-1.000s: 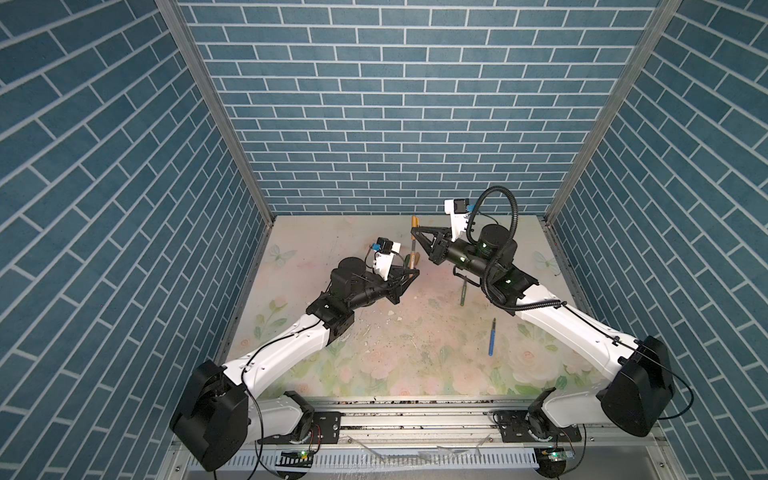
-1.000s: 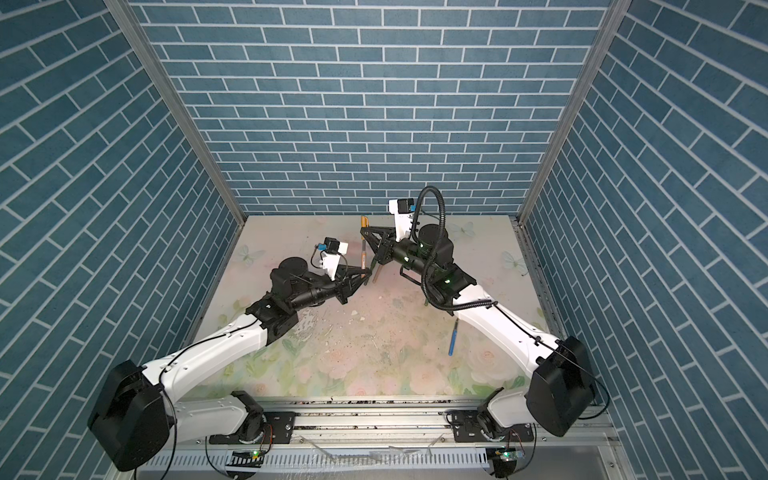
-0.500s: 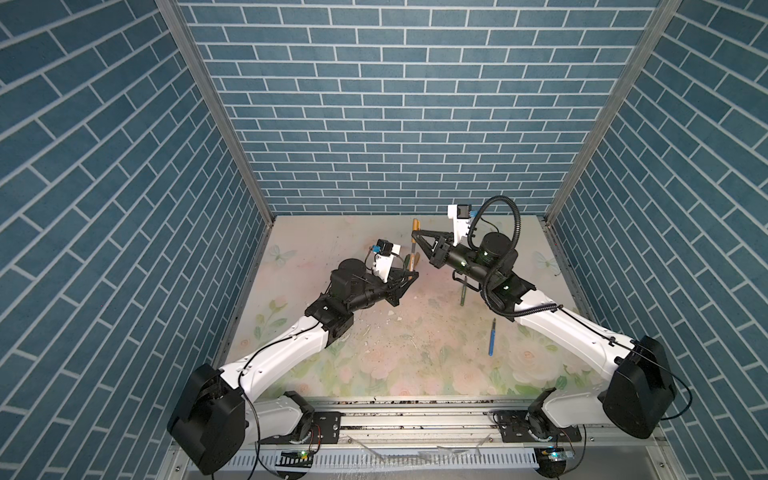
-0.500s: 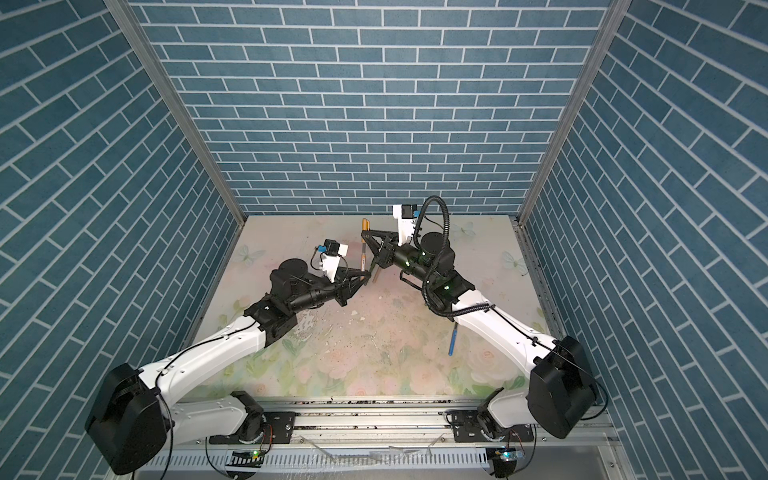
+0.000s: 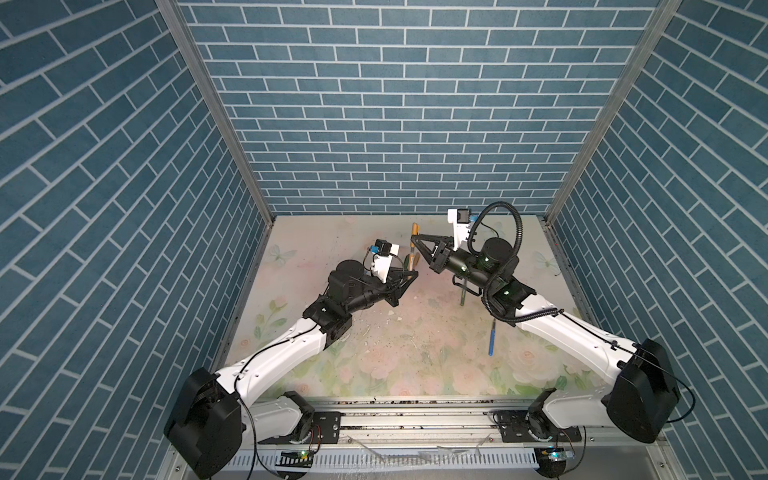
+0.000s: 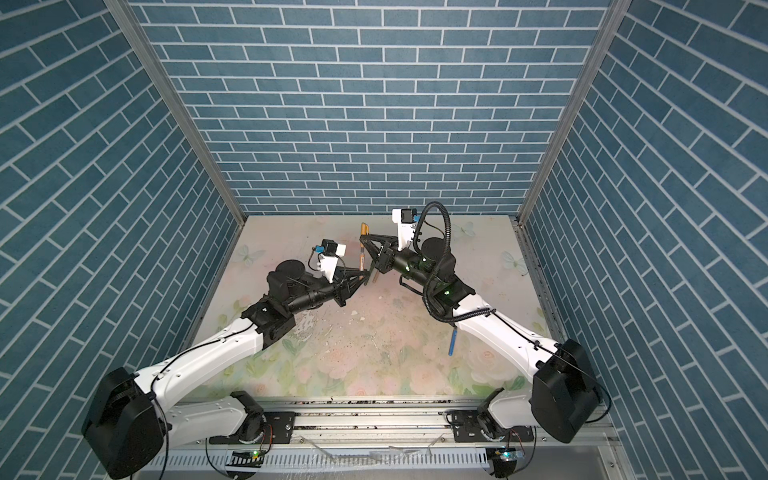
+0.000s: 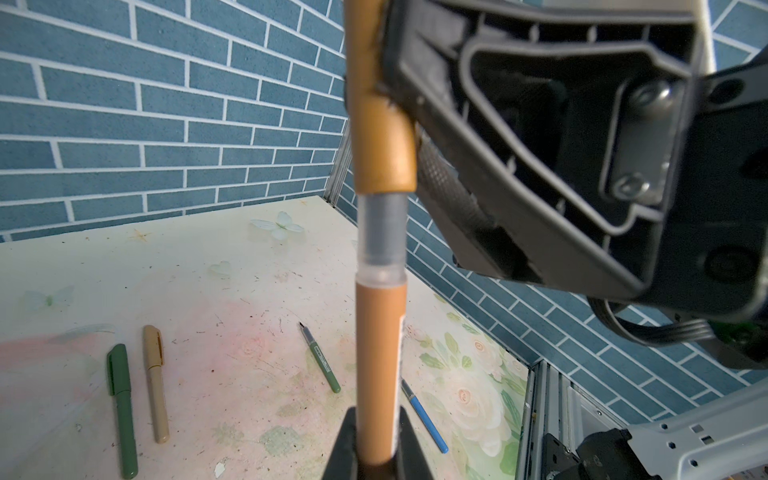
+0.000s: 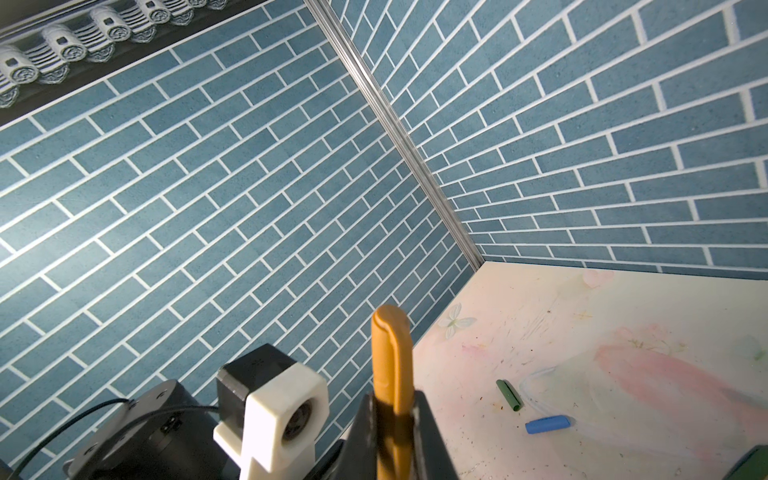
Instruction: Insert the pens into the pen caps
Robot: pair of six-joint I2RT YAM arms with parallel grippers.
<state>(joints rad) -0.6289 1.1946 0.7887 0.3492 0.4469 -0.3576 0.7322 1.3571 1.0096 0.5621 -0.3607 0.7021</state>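
Blue-brick walls [image 5: 395,104] are enclosing the floral counter [image 5: 415,332]. The left gripper [image 7: 376,449] is clamping the orange-brown pen [image 7: 380,353], and the right gripper [image 8: 392,432] is pinching the amber cap [image 7: 382,145], which is sitting partly over that pen's front end. A blue pen [image 5: 492,338] and a green pen [image 7: 321,360] are lying uncapped below.

Orange-brown pen [image 7: 380,353] partly seated in amber cap [image 7: 382,153], grey neck exposed.

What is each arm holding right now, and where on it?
Left gripper: orange-brown pen, jaws on its barrel. Right gripper: amber cap, jaws around its middle.
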